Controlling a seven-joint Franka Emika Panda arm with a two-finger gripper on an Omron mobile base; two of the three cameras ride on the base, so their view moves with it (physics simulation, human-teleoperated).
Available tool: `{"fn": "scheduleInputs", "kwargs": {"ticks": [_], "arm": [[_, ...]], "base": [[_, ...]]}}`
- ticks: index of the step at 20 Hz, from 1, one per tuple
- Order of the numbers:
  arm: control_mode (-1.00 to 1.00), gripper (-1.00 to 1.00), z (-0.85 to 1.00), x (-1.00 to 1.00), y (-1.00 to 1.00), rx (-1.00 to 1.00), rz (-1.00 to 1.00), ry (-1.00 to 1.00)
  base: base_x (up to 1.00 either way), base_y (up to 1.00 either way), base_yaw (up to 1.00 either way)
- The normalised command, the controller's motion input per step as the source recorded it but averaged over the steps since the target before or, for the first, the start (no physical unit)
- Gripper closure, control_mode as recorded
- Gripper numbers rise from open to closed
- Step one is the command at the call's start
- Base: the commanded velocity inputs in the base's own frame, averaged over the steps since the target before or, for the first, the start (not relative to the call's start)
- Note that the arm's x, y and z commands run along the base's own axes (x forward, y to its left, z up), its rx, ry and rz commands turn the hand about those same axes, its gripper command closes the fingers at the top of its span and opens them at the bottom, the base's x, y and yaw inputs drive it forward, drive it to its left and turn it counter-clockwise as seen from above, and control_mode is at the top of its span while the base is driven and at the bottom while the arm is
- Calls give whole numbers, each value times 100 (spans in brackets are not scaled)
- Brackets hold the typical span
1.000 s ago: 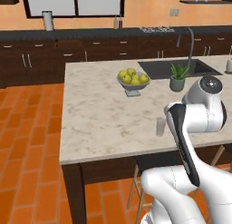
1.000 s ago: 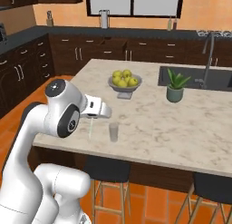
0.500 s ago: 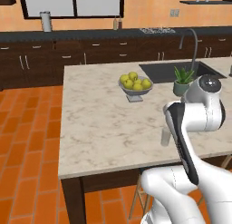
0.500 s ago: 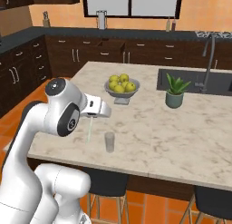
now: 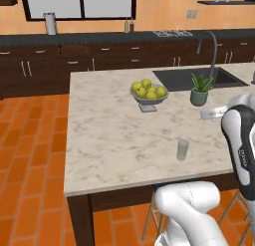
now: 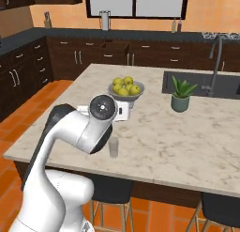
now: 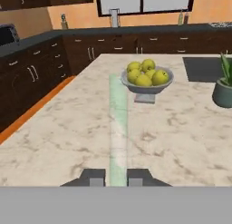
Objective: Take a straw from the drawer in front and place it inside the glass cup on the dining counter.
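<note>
The pincer (image 7: 117, 177) is closed on the straw (image 7: 118, 128), which points out over the marble desk (image 7: 68, 128). The glass cup (image 5: 183, 149) stands upright near the desk's front edge, apart from the fruit bowl (image 5: 148, 96).

The dining counter (image 5: 114, 140) has a smooth beige veined marble top on dark wooden legs, and the glass cup (image 5: 183, 149) near its front edge is clear, colourless glass. Beyond the cup, a grey, metal-looking bowl (image 5: 148, 102) holds glossy yellow-green fruit, beside a matt grey-green plant pot (image 5: 198, 97). Clamped between the dark matt fingertips (image 7: 96, 177), the straw (image 7: 118, 128) looks pale and half see-through; the floor (image 5: 30, 155) is orange brick tile.
</note>
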Motion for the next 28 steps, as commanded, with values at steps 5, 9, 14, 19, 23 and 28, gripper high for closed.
{"fn": "scheduleInputs", "kwargs": {"ticks": [5, 9, 14, 19, 23, 28], "arm": [[-100, 100, 1, 10, 0, 14, 40, -16], [-100, 100, 0, 16, 9, 9, 30, -9], [-100, 100, 0, 9, 34, 7, 21, -1], [-100, 100, -9, 3, 33, 8, 9, 0], [-100, 100, -28, 6, 0, 9, 0, 0], [-100, 100, -31, 14, 0, 7, 0, 0]], "base": [[0, 0, 0], [0, 0, 0], [0, 0, 0], [0, 0, 0], [0, 0, 0], [0, 0, 0]]}}
